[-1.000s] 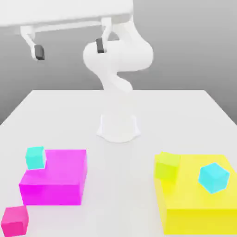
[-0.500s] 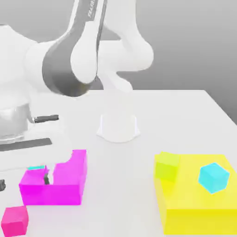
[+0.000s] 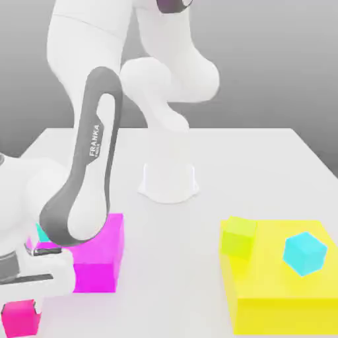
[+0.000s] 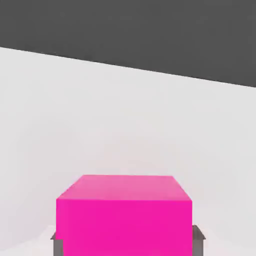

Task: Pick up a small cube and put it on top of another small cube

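Arm (image 3: 89,152) bent low, fingers (image 4: 198,245) astride pink cube (image 3: 21,319)

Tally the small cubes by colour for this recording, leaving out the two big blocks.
Pink: 1
Cyan: 2, one partly behind the arm, one on the yellow block
Yellow-green: 1
Total: 4

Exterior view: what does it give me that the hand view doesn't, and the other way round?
Exterior view: arm, magenta block, yellow block, yellow-green cube, two cyan cubes.
Hand view: a close look at dark fingertips against opposite sides of the pink cube.
Both: the pink cube, at the gripper.
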{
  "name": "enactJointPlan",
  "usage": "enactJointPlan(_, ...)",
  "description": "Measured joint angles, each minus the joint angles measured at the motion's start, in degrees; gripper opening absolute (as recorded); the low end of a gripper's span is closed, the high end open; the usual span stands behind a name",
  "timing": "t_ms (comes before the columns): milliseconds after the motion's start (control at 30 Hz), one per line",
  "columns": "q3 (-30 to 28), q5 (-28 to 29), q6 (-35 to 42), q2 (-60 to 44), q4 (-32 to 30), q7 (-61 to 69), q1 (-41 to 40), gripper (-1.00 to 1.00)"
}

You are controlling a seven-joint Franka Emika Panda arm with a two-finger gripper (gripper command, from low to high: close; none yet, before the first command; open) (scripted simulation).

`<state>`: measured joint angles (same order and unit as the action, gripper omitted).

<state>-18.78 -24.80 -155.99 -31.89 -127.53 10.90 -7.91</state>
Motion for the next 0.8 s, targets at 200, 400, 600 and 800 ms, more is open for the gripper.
enactJointPlan(200,-4.3,5.5,6.7,9.5,-3.0,-4.4,4.8,-1.00)
enactJointPlan(400,0.7,6.5,12.2,19.5,-8.8,-8.3,12.1,-1.00)
enactJointPlan(600,6.3,11.1,16.4,31.0,-15.2,-14.6,21.1,-1.00)
enactJointPlan(800,12.3,18.8,20.0,43.4,-21.8,-23.1,25.9,-1.00)
